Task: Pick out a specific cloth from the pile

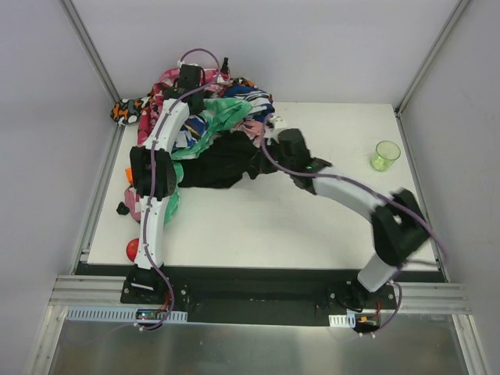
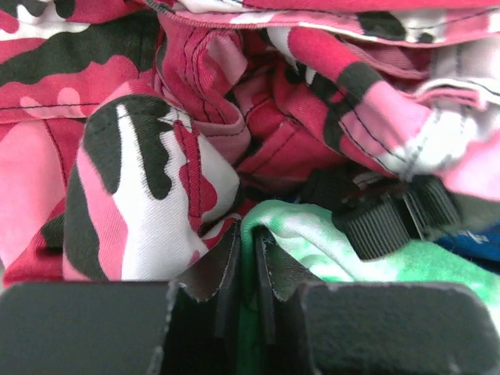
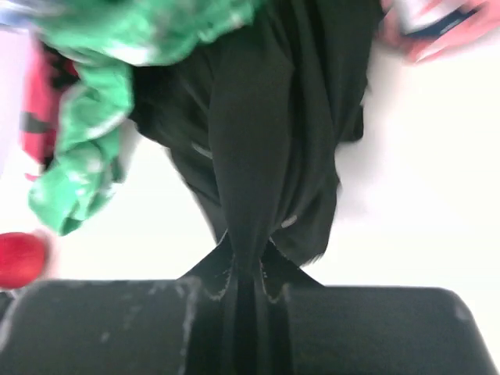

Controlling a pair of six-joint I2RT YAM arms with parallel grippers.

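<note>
The black cloth point(image 1: 226, 160) lies spread on the white table, its far edge under the pile point(image 1: 207, 105) of pink camouflage, mint-green and printed fabrics at the back left. My right gripper point(image 1: 269, 144) is shut on the black cloth's right end. In the right wrist view the black cloth point(image 3: 258, 117) runs stretched from between the shut fingers of the gripper point(image 3: 248, 262). My left gripper point(image 1: 191, 84) is down in the pile. In its wrist view the gripper point(image 2: 248, 238) is shut on a fold of mint-green cloth point(image 2: 312, 234), with the pink camouflage cloth point(image 2: 156, 156) just beyond.
A green cup point(image 1: 386, 155) stands at the right side of the table. A red ball point(image 1: 133, 250) and an orange object point(image 1: 127, 173) lie by the left edge. An orange-black print cloth point(image 1: 125, 111) hangs off the back-left corner. White walls enclose the table.
</note>
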